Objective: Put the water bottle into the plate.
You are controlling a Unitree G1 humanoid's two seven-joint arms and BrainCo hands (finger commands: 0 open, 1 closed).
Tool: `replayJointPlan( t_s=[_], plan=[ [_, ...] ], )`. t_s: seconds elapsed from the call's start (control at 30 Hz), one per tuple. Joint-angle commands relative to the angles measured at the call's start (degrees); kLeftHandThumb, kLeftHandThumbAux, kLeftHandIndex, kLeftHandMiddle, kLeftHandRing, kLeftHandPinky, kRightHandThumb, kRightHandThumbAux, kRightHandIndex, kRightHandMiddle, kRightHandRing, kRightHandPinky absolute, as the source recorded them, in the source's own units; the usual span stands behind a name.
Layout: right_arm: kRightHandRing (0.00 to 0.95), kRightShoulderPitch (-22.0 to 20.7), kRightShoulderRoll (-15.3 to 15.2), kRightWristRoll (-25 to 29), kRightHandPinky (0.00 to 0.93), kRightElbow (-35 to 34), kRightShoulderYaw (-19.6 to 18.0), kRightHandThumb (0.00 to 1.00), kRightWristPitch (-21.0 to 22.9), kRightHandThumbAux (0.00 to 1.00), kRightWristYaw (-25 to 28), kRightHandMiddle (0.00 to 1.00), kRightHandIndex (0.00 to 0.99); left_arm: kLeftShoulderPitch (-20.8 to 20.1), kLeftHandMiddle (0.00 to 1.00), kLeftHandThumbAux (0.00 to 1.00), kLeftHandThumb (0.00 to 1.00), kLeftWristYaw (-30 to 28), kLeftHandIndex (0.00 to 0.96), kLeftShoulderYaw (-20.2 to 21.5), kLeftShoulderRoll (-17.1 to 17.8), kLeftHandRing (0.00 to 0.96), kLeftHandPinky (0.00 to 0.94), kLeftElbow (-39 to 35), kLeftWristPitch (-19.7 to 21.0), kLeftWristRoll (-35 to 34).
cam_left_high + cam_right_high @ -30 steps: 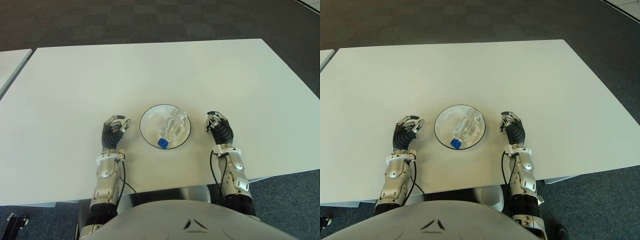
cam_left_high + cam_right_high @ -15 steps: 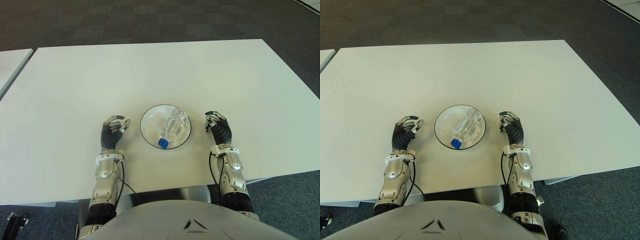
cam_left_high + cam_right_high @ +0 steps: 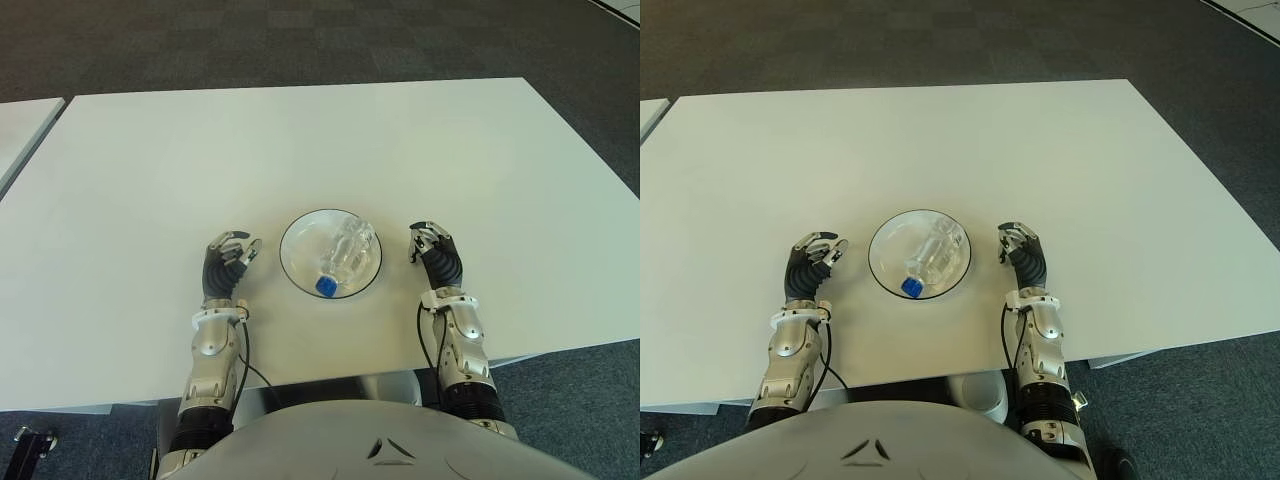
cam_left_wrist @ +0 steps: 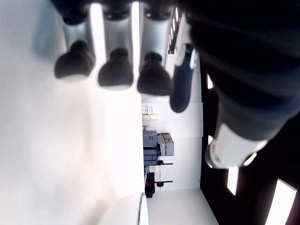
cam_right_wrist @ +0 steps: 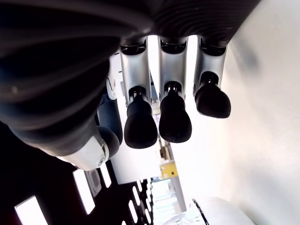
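I am seeing the clear plastic water bottle [image 3: 344,253] lying in the white round plate [image 3: 296,262] at frame centre, blue cap [image 3: 326,286] pointing lower left, base upper right. Left hand [image 3: 226,264] and right hand [image 3: 436,257] are flanking it, fingers loosely curled, holding nothing; wrist views are showing fingertips [image 5: 139,128] over the white table [image 3: 300,140].

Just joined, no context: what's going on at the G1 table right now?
The bottle already lies on its side in the plate, blue cap toward the robot, so the placement looks done. Neither hand holds anything. The left hand shows just left of the plate and the right hand just right of it, both over the white table, each clear of the plate, with fingers loosely curled and empty.
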Motion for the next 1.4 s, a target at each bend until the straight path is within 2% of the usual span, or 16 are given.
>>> replayJointPlan(
  t_s=[0.03,0.77,1.4],
  plan=[
    [0.819,0.7,0.4,-0.7,0.791,2.3,-0.1,0.702,1.3,0.730,-0.8,0.836,0.437,0.6,0.844,0.720,0.701,-0.3,0.436,0.3,0.3,0.842,0.827,0.0,0.7,0.1],
    [0.819,0.4,0.3,-1.9,0.790,3.0,0.1,0.703,0.6,0.730,-1.8,0.833,0.438,0.5,0.845,0.720,0.701,-0.8,0.436,0.0,1.1,0.846,0.828,-0.2,1.4,0.2],
    [0.818,0.6,0.6,-1.1,0.792,2.5,-0.1,0.702,1.1,0.731,-1.7,0.833,0.437,0.6,0.846,0.720,0.701,-0.3,0.437,-0.2,0.4,0.845,0.831,-0.6,1.3,0.2]
  ],
)
